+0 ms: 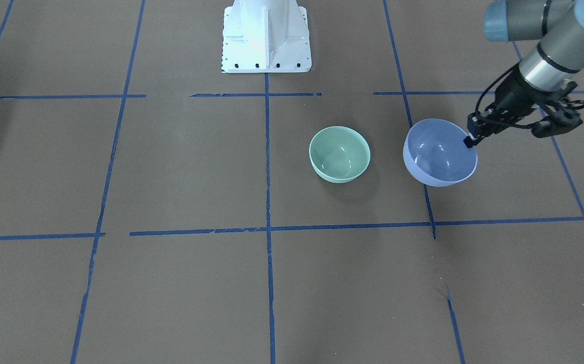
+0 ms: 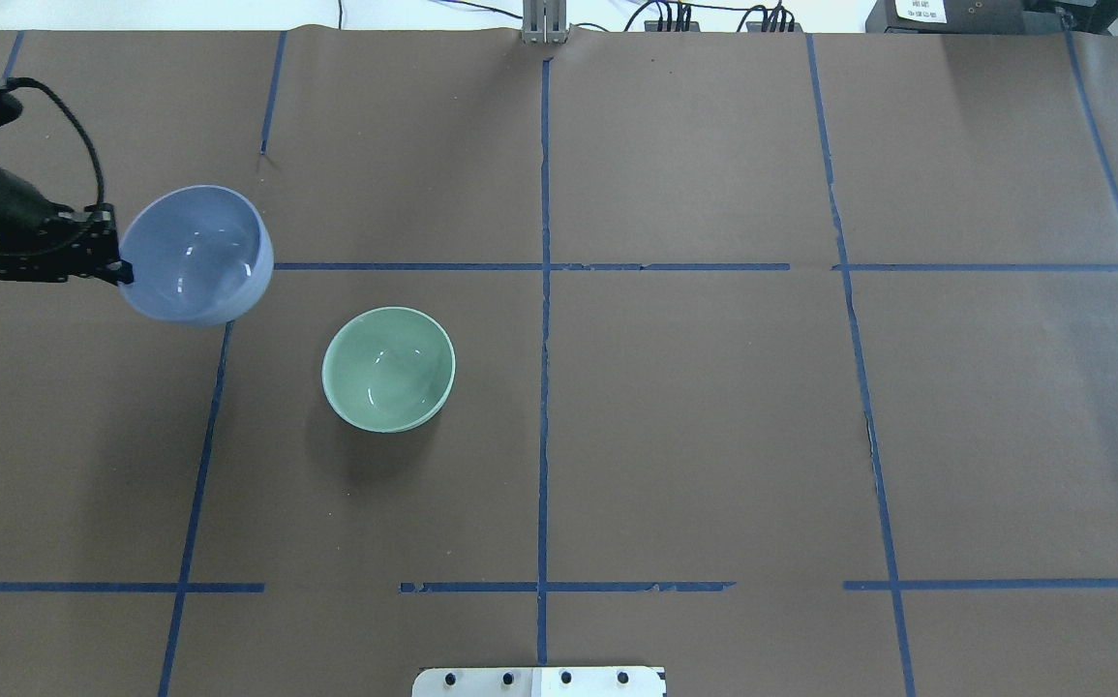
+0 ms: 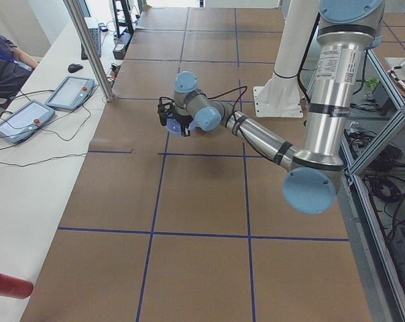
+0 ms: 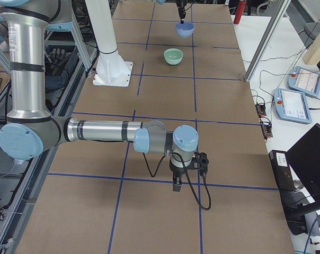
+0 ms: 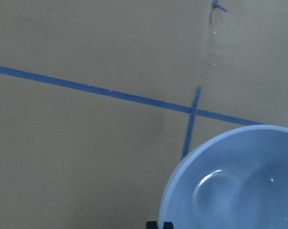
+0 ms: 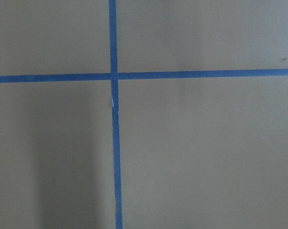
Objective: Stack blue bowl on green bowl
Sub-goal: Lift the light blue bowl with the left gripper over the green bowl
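Blue bowl hangs raised off counter, left tool clamped on rim — rim grip likely keeps underside free for nesting. Green bowl sits near, apart. Right tool far off, empty; can't tell if open or closed.

The blue bowl is a plain, glossy periwinkle with small white glints inside. The green bowl is a pale mint, just as plain and glossy. The table is a flat, dull brown, crossed by a grid of blue tape that is ragged in places. My left jaws and right jaws are black. My left arm and right arm are silver-grey with pale blue joint caps. My base is white, with black bolts along its edge. Off to the side lies a red cylinder.
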You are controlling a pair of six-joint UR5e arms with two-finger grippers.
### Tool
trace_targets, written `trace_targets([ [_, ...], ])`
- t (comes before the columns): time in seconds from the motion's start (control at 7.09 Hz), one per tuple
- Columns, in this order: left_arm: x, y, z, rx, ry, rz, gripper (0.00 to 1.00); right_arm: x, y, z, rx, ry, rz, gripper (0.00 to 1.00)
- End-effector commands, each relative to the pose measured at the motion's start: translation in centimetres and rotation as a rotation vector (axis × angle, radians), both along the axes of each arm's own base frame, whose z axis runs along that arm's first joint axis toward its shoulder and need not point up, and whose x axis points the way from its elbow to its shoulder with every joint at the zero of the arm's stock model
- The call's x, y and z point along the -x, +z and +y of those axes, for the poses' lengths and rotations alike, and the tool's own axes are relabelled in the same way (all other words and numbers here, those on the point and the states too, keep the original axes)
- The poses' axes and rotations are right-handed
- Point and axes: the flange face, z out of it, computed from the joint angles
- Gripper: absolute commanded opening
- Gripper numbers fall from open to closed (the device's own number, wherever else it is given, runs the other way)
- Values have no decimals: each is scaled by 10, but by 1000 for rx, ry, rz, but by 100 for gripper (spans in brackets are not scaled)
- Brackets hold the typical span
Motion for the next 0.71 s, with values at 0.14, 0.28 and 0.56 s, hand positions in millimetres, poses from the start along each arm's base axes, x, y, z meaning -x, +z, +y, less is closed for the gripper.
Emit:
trace_targets([
  [0.14, -122, -87, 39, 136, -36, -9, 0, 0, 0, 0, 1, 0, 0, 100],
  [0.28, -144, -82, 51, 154, -39, -29, 0, 0, 0, 0, 1, 2, 0, 100],
  [0.56, -160, -70, 58, 165, -41, -59, 0, 0, 0, 0, 1, 0, 0, 100],
])
